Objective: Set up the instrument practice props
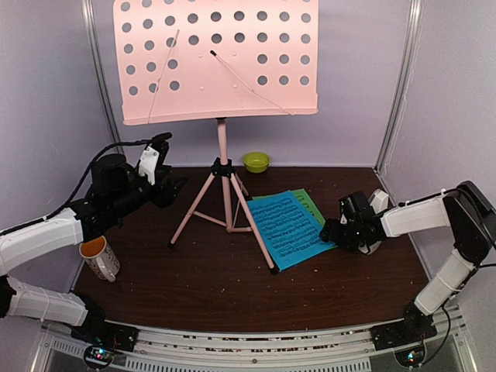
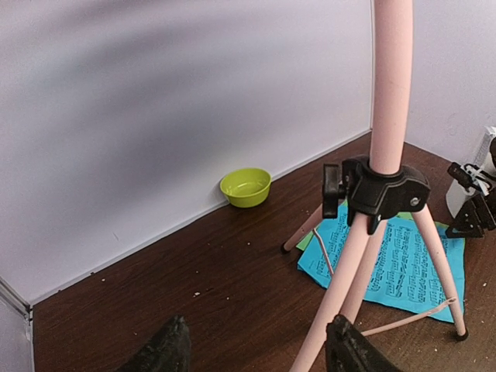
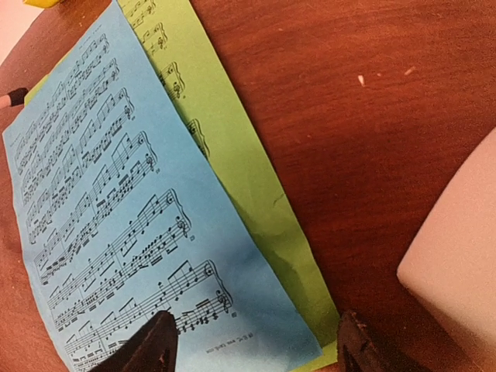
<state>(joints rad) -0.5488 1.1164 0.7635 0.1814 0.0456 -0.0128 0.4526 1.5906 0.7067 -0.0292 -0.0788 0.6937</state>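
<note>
Dark wood table (image 1: 232, 302), lavender walls. Stand (image 1: 222, 147) upright at centre back. Blue sheet (image 1: 291, 229) flat to its right, overlapping green sheet (image 1: 308, 203). Right gripper (image 3: 256, 324) wide, empty, over blue's corner; metronome (image 3: 457, 256) just beside. Left gripper (image 2: 256, 335) wide, empty, left of stand.

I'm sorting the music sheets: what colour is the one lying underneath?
The lower sheet is green, under the blue sheet; the right wrist view shows it best.
</note>
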